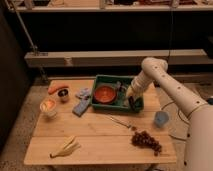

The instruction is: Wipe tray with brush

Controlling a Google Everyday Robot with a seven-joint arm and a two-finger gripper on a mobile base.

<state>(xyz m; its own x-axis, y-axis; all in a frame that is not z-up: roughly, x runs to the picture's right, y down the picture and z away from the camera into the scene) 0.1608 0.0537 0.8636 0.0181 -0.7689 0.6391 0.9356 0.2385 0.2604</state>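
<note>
The green tray stands at the back middle of the wooden table, with a round red-orange bowl in its left half. My white arm reaches in from the right. The gripper points down into the tray's right end, beside the bowl. A short dark shape shows right under the gripper against the tray's front right wall; it looks like the brush, low in the tray. Its handle is hidden by the gripper.
A thin metal utensil lies in front of the tray. Grapes and a blue cup are at the right. A grey-blue block, carrot, small dark cup, pale cup and banana are at the left.
</note>
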